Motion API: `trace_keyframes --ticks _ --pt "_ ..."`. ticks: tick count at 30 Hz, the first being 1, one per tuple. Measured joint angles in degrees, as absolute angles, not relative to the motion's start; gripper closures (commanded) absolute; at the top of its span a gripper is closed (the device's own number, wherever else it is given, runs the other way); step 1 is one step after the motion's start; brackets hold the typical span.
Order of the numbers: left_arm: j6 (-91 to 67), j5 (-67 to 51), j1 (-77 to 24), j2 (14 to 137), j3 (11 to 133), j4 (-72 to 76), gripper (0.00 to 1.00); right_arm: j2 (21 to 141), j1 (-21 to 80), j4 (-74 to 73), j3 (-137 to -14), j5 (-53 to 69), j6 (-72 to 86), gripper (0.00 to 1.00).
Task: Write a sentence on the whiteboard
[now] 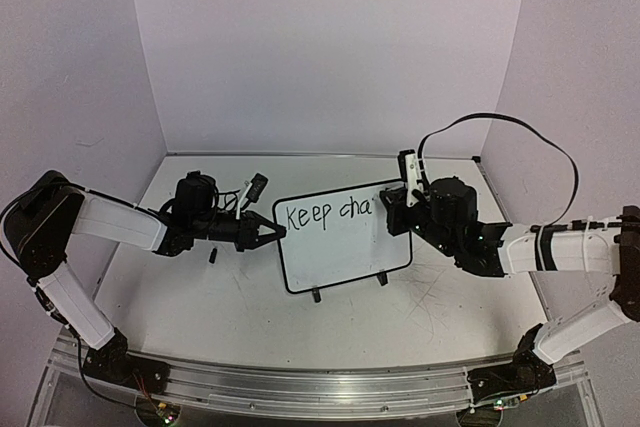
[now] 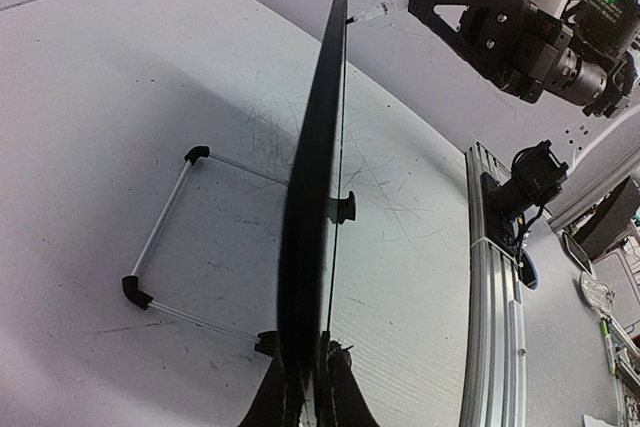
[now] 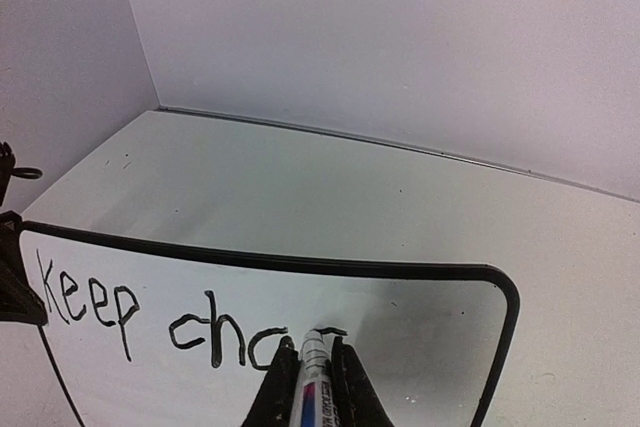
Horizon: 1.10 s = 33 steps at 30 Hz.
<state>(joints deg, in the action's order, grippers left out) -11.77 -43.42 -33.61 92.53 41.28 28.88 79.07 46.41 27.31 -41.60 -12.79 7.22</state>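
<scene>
The whiteboard [image 1: 345, 237] stands upright on its two black feet in the middle of the table. My left gripper [image 1: 268, 234] is shut on its left edge; the left wrist view shows the board edge-on [image 2: 318, 187] between the jaws. Black lettering, the sentence [image 1: 328, 214], reads "Keep cha" on the board's top line [image 3: 150, 319]. My right gripper [image 3: 313, 372] is shut on a white marker [image 3: 315, 367] whose tip touches the board just right of the "a", where a short stroke is starting. In the top view, that gripper [image 1: 395, 209] sits at the board's upper right.
A wire stand with black corners [image 2: 165, 237] lies on the table behind the board. A small black cap [image 1: 213, 256] lies below the left arm. The metal rail [image 1: 320, 387] runs along the near edge. White walls close in on three sides.
</scene>
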Motion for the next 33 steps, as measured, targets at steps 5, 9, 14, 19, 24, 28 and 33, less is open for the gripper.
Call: trace_keyframes --ticks 5,9,14,19,24,28,33 --pt "-11.8 -43.4 -33.6 92.5 41.3 28.9 1.0 79.1 46.4 26.8 -41.6 -12.5 7.6 1.0" --pt "-11.8 -43.4 -33.6 92.5 41.3 28.9 1.0 79.1 46.4 26.4 -41.6 -12.5 7.7 1.0" --pt "-11.8 -43.4 -33.6 92.5 41.3 28.9 1.0 79.0 46.4 26.0 -41.6 -12.8 7.8 1.0" --pt "-11.8 -43.4 -33.6 92.5 41.3 28.9 1.0 78.9 46.4 25.5 -41.6 -13.7 7.9 1.0" --pt "-11.8 -43.4 -33.6 92.5 41.3 28.9 1.0 78.4 46.4 24.9 -41.4 -15.2 8.0 1.0" --pt "-11.8 -43.4 -33.6 92.5 41.3 28.9 1.0 78.1 46.4 24.5 -41.1 -15.8 8.2 1.0" --pt "-11.8 -43.4 -33.6 92.5 41.3 28.9 1.0 77.6 46.4 23.9 -40.5 -16.0 8.5 1.0"
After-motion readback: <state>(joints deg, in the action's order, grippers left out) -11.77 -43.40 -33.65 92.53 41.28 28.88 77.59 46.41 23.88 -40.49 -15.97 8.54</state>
